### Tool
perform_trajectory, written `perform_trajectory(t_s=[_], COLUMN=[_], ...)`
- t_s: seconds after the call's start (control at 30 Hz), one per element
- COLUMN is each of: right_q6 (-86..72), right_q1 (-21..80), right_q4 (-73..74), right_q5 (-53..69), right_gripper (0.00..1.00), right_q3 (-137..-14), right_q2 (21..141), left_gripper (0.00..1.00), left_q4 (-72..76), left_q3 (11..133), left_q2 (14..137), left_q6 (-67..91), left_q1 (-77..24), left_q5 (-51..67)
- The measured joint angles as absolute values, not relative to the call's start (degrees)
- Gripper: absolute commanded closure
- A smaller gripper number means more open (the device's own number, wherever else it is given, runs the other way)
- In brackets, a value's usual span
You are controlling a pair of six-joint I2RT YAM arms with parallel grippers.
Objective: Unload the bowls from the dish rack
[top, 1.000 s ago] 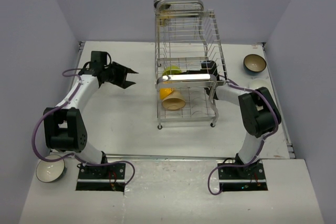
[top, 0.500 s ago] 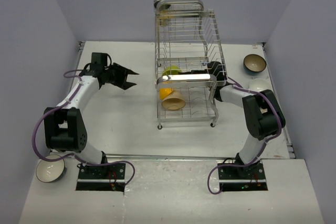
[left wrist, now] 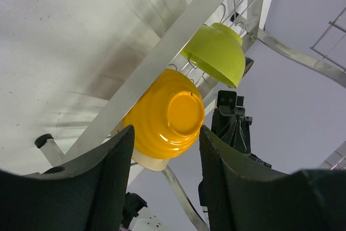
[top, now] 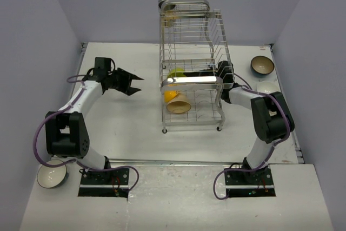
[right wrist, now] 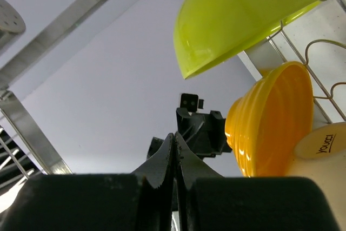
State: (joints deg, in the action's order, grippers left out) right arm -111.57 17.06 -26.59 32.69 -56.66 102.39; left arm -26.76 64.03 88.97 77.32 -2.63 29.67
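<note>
Right arm's elbow has swung outward; the left gripper is now left of the dish rack [top: 191, 81], the right one inside it.
I see my left gripper [top: 134, 84] half open and empty, with the rack ahead of its fingertips, apart. My right gripper [right wrist: 174, 152] is pinched closed on nothing, reaching into the rack's side, with the lime bowl [right wrist: 238, 20] and the orange bowl [right wrist: 270, 123] ahead of it.
</note>
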Motion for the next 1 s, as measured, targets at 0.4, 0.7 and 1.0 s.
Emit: perform_trajectory(t_s=[0.4,0.7,1.0], right_q6=[-94.0,-81.7,-77.8], right_q1=[14.2,13.0,13.1], right_q4=[-21.3,-16.5,-16.4], right_q5=[40.3,43.6,46.0], right_gripper=[0.97,0.84,0.69], right_q3=[-57.1,-57.2,-56.0], right_q2=[102.6,102.4,101.0], left_gripper=[0.47,0.47,0.47], left_q4=[-25.2,-24.0,-23.4], left_q3=[63.4,62.0,62.1], left_q2=[88.5,88.4,88.5], left_q6=[77.3,77.4,77.3], left_q1=[-2.6,-2.6,-2.7], left_q5=[30.4,31.4,32.4])
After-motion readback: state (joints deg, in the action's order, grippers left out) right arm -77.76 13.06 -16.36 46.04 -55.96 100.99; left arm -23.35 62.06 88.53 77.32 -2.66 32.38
